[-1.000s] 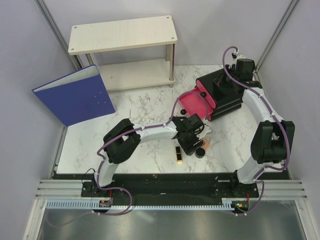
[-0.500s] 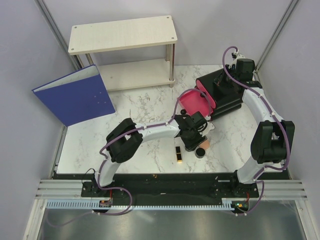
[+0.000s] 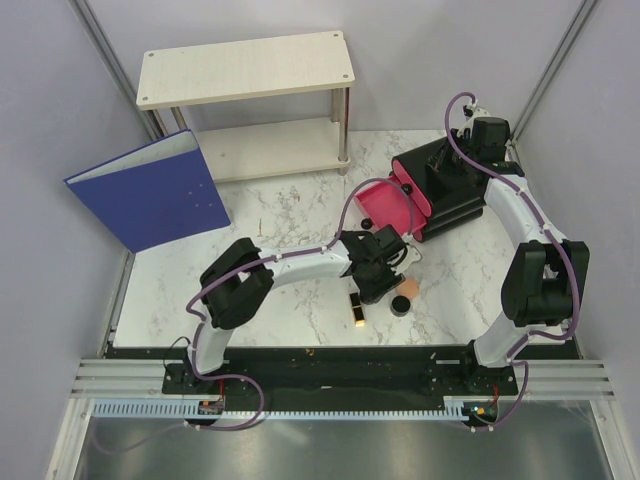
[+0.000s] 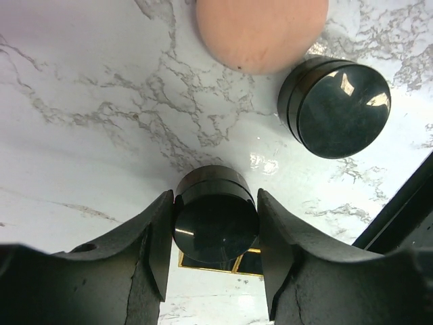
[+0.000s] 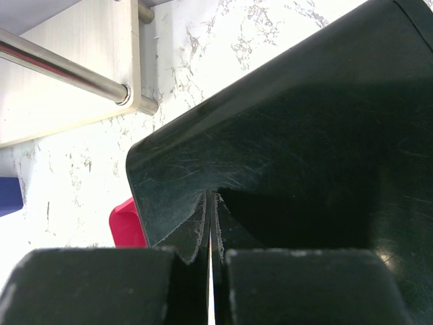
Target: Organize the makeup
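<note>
- The left gripper (image 4: 215,203) is clamping a small round black jar (image 4: 215,227), with one finger pressing on each side of its wall.
- Just beyond the fingertips, a second black jar (image 4: 342,108) and the peach puff (image 4: 260,30) are lying side by side on the marble. The lipstick (image 3: 356,307) is lying by the gripper's near side.
- The organizer (image 3: 455,200) is holding its pink drawer (image 3: 388,208) open farther back and to the right, closest to this arm, so the jar is probably heading there.
- The right gripper (image 5: 211,223) is sitting shut at the organizer's top.
</note>
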You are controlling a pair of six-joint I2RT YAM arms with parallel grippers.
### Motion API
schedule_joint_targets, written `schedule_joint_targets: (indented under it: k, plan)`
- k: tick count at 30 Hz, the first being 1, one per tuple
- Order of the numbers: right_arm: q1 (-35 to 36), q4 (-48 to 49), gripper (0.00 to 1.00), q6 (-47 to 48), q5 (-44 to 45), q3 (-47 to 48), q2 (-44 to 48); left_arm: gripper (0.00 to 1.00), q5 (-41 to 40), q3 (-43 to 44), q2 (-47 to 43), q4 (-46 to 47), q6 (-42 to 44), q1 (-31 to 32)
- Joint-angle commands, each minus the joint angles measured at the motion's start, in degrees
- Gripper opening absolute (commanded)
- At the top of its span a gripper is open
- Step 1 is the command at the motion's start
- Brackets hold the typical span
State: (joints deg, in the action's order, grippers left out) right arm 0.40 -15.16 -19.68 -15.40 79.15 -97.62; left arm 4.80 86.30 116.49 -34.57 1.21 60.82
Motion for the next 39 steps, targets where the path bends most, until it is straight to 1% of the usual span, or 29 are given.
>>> schedule_joint_targets:
  k: [1,7,9,14,17,18,21,24,29,31,34,35,36,39]
  plan:
    - [0.0,-24.2,0.00,3.0,3.3,-6.7,-8.6,0.02,-1.2,5.8,-3.5,-1.4,-0.5,-0.8]
    - [0.0,-24.2,0.00,3.1,3.2,-6.6,-8.4,0.02,0.1,13.7,-1.0,-3.0,-0.7,-4.0]
    - [0.0,-24.3,0.00,3.2,2.9,-6.8,-8.5,0.02,0.8,16.7,-0.6,-3.1,-0.7,-6.1]
    - [0.0,-24.3,0.00,3.5,3.2,-7.4,-8.4,0.02,3.7,23.7,1.8,-4.3,-3.8,-11.9]
    - [0.0,-24.3,0.00,3.7,3.1,-7.7,-8.6,0.02,5.7,28.8,4.3,-5.1,-5.3,-15.1]
    - [0.0,-24.3,0.00,3.7,3.1,-7.8,-8.8,0.02,6.1,32.3,5.5,-5.8,-6.4,-15.9]
    - [0.0,-24.2,0.00,3.7,3.2,-8.1,-8.6,0.02,8.7,39.3,9.7,-7.7,-9.8,-18.7]
    - [0.0,-24.3,0.00,3.7,3.4,-8.0,-8.6,0.02,10.1,43.8,12.9,-7.9,-11.8,-19.3]
    - [0.0,-24.3,0.00,3.7,3.4,-7.7,-8.6,0.02,11.2,48.4,17.0,-7.9,-13.9,-19.3]
    - [0.0,-24.2,0.00,3.7,3.2,-7.6,-8.6,0.07,11.0,49.8,18.7,-7.7,-14.0,-19.3]
    - [0.0,-24.3,0.00,3.7,3.3,-7.6,-8.6,0.09,10.7,50.6,19.9,-6.8,-14.4,-19.3]
    - [0.0,-24.4,0.00,3.6,3.3,-7.7,-8.6,0.14,10.5,50.6,19.9,-6.6,-14.6,-19.3]
    - [0.0,-24.3,0.00,3.7,3.3,-7.7,-8.6,0.16,10.2,50.6,20.0,-6.3,-14.6,-19.3]
    - [-0.1,-24.2,0.00,3.7,3.4,-7.9,-8.6,0.18,9.3,50.5,20.2,-5.1,-14.6,-19.3]
